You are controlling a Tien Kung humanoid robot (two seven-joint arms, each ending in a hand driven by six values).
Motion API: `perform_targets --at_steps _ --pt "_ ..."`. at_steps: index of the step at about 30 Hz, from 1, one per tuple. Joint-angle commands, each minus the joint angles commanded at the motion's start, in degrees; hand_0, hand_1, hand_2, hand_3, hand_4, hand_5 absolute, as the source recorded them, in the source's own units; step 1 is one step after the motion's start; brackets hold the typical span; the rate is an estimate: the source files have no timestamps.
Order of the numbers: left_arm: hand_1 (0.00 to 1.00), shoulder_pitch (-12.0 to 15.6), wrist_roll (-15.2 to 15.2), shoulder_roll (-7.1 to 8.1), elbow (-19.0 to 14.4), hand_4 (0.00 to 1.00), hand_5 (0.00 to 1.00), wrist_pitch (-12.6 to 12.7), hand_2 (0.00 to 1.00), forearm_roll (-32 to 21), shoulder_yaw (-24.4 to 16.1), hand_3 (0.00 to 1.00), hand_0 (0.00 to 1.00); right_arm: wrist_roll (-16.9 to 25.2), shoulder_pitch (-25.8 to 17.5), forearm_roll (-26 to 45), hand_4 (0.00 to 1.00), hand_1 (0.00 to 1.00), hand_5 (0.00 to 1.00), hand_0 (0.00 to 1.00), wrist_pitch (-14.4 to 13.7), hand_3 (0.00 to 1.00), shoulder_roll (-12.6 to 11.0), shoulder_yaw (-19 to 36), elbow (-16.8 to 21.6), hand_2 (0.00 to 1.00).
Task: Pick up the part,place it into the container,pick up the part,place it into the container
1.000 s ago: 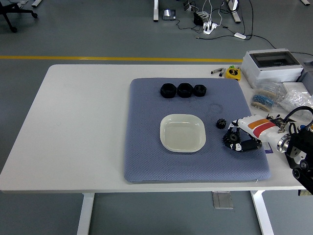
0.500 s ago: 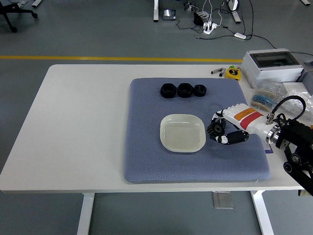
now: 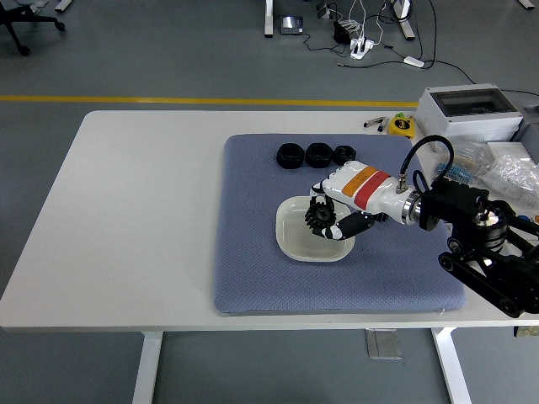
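Head view: black gear [image 3: 320,215] held over the dish [image 3: 293,236].

Small, dark and toothed round its rim, the gear sits tilted in the curled fingers of the right hand [image 3: 335,214], above the pale square dish's right half; which way its axis points cannot be told. The dish rests mid-way on a blue mat [image 3: 253,261] on the white table [image 3: 135,210]. Three black parts [image 3: 316,155] line the mat's far edge.
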Motion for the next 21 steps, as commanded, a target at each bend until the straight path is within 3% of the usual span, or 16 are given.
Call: perform_targets --at_steps 3,4,9,10,15,16,21 --pt "0.711 -0.12 0.0 0.07 -0.04 0.684 0.675 0.08 0.748 -0.14 0.06 0.658 0.706 -0.36 1.28 -0.71 0.731 0.098 0.443 0.002 0.25 0.525 1.7 -1.42 -3.39 0.426" --pt "0.711 -0.12 0.01 0.09 -0.04 0.685 0.674 0.11 0.748 -0.11 0.02 0.659 0.706 -0.58 1.78 -1.07 0.816 0.134 0.435 0.002 0.77 0.543 2.38 -2.04 -4.61 0.461" --pt "0.711 -0.12 0.19 0.17 -0.1 0.685 0.674 0.04 0.748 0.42 -0.23 0.659 0.706 -1.13 3.03 -2.83 0.816 0.134 0.435 0.002 2.56 0.543 4.16 -4.11 -7.42 0.461" --pt "0.711 -0.09 0.21 0.19 -0.11 0.685 0.674 0.02 0.748 0.46 -0.22 0.658 0.706 -1.07 3.08 -2.83 0.998 0.177 0.486 0.044 2.47 0.707 4.36 -4.37 -7.7 0.515" --pt "0.711 0.05 0.33 0.25 -0.1 0.685 0.674 -0.03 0.748 0.95 -0.59 0.658 0.706 -0.48 2.92 -2.81 0.998 0.177 0.486 0.044 1.98 0.707 4.64 -4.77 -7.81 0.515" --pt "0.711 0.1 0.36 0.27 -0.1 0.684 0.674 -0.03 0.748 1.02 -0.68 0.658 0.706 -0.29 2.84 -2.71 0.998 0.196 0.586 0.06 2.03 0.831 4.58 -4.6 -7.68 0.585" --pt "0.711 0.18 0.4 0.29 -0.09 0.684 0.674 -0.05 0.748 1.21 -0.85 0.658 0.706 0.34 2.24 -1.4 0.998 0.196 0.586 0.06 2.22 0.831 3.77 -1.95 -6.06 0.585"
